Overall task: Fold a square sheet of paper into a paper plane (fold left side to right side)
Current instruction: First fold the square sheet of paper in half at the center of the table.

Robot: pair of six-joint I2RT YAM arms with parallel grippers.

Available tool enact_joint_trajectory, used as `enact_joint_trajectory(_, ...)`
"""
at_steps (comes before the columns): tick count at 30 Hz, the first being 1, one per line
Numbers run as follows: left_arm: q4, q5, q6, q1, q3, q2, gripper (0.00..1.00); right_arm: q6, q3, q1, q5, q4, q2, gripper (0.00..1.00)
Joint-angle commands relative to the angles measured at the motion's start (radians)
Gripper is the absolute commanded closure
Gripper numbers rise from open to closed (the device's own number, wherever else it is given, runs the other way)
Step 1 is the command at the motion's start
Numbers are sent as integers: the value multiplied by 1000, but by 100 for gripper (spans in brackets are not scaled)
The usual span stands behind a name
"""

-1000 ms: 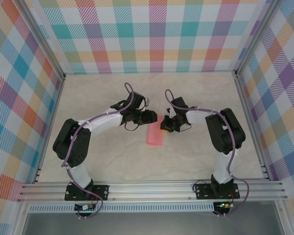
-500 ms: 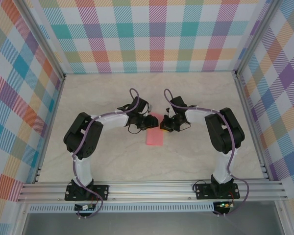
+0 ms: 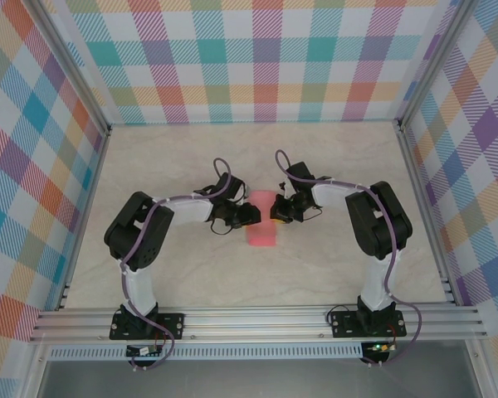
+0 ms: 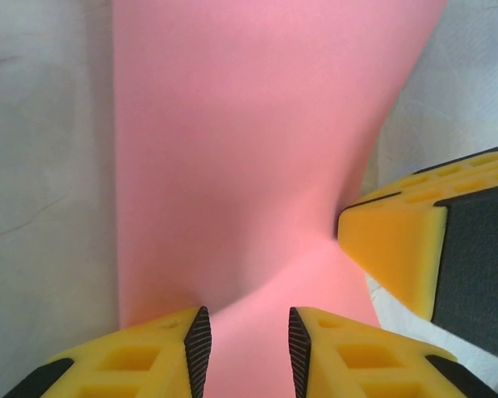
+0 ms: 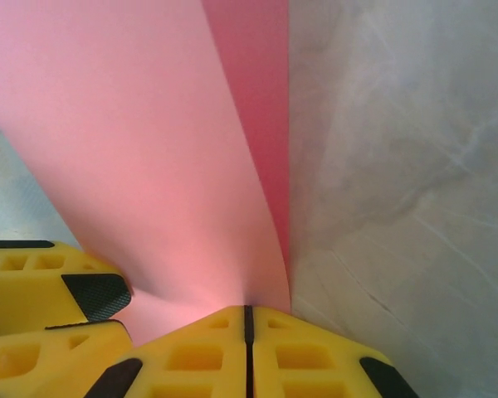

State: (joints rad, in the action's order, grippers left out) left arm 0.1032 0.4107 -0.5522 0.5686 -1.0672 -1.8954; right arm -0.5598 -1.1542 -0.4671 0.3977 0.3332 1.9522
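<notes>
Top view, with both wrist views. The thin salmon-pink square sheet of paper (image 3: 262, 224) lies near the middle of the pale marbled surface (image 3: 340, 166). Its long axis runs from 12 to 6 o'clock, and it is doubled over into a narrow strip.

The left gripper (image 3: 250, 217) stands at the sheet's 9 o'clock edge and the right gripper (image 3: 275, 214) at its 3 o'clock edge, so the two face each other across the strip.

In the right wrist view we see the right jaws clenched, their tips meeting on a single seam. The upper layer of the sheet sweeps down into that seam, so we judge that they are nipping its edge. A darker band of the lower layer shows beside it, towards 3 o'clock.

In the left wrist view the left jaws are released. A clear gap stands between the pads with pink paper lying in it, and nothing thin could be clamped at that width.

We judge the step in hand to be the left-to-right fold. The flap is already across, but it bows upward and is not lying flat, so the crease is not yet set.

The next move calls for:
- holding the 3 o'clock edges matched;
- pressing the bowed layer down along the 9 o'clock fold line;
- doing so gently, since paper this light will probably slide or buckle under a sideways push.
</notes>
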Motion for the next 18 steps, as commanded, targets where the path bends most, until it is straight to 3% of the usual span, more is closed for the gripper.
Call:
enact_joint_trajectory(1, 84, -19, 29, -40, 59, 50, 67, 23, 21, -15, -85, 67, 72, 92)
enact_joint_trajectory(11, 18, 78, 24, -72, 98, 167, 68, 30, 12, -18, -86, 74, 74, 92)
enact_joint_trajectory(18, -72, 159, -16, -39, 10, 74, 70, 32, 10, -20, -89, 78, 70, 92)
